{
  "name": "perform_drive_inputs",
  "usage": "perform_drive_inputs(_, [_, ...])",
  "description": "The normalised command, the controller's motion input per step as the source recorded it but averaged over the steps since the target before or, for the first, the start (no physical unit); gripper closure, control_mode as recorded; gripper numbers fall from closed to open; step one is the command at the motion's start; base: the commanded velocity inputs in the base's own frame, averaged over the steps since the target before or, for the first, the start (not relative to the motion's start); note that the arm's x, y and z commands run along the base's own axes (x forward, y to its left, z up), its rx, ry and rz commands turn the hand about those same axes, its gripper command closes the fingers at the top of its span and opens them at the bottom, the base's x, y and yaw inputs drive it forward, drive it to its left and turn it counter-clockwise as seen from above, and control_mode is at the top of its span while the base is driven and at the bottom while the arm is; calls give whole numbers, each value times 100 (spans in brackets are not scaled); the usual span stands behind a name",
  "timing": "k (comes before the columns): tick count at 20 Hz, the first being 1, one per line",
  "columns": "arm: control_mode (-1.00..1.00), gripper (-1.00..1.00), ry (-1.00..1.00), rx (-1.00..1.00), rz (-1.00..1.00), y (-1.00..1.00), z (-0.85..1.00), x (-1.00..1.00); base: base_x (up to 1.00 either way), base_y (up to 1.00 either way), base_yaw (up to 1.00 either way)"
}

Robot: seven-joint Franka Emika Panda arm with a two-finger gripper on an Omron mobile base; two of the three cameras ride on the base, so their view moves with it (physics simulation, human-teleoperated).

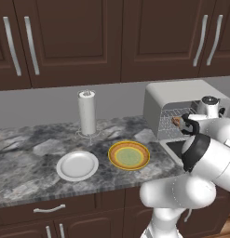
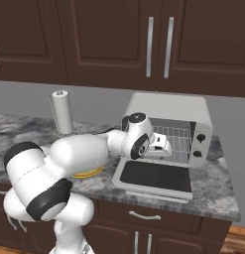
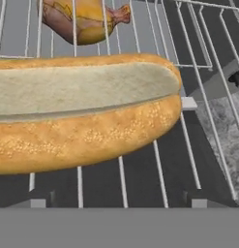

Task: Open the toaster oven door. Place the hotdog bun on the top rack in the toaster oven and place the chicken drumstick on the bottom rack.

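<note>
The toaster oven (image 1: 181, 94) (image 2: 166, 106) stands on the counter with its door (image 2: 153, 177) (image 1: 174, 148) folded down flat. My gripper (image 1: 180, 123) (image 2: 162, 144) reaches into the oven's mouth. In the hand view its fingertips (image 3: 37, 202) stand wide apart, open. Just ahead of them the hotdog bun (image 3: 87, 109) (image 1: 175, 122) lies across the wires of the top rack (image 3: 204, 99) (image 2: 176, 134), split side towards me. Behind those wires, lower down, lies the chicken drumstick (image 3: 87, 22). The bottom rack under it is hard to make out.
A paper towel holder (image 1: 87, 113) (image 2: 62, 111) stands at the back of the marble counter. A white plate (image 1: 77, 165) and a yellow plate with an orange rim (image 1: 129, 155) lie left of the oven. Dark cabinets hang above.
</note>
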Motion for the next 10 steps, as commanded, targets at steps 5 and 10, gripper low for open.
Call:
perform_drive_inputs(5, [-100,-100,1,-4,21,-2,-11,-26,0,0,0])
perform_drive_inputs(10, [-100,-100,0,-1,3,-2,2,-28,0,0,0])
